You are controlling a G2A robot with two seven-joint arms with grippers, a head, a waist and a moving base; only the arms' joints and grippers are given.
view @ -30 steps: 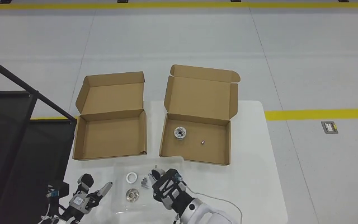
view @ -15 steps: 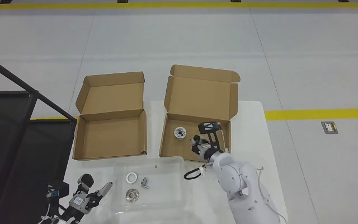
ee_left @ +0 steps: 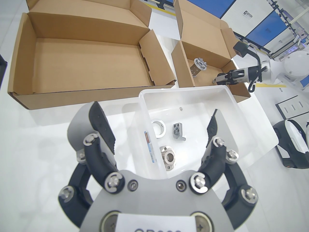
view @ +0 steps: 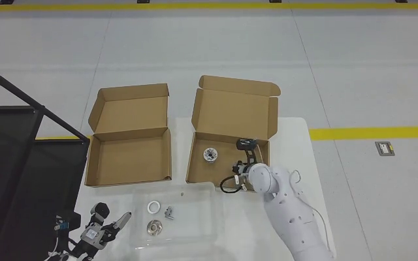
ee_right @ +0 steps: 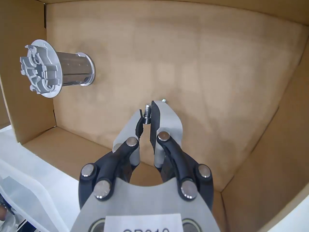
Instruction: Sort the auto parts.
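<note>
Upright hub and box walls bound the open floor

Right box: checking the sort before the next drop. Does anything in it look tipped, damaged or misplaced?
Nothing stands out. The flanged part stands upright on the floor of the right box, no damage visible, and the right gripper holds a small bolt above it.

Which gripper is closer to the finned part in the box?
Right. The right gripper is in the box beside the finned part; the left gripper is by the tray.

Right tool with its bolt, formerly over the clear tray, now inside the right-hand box.
</note>
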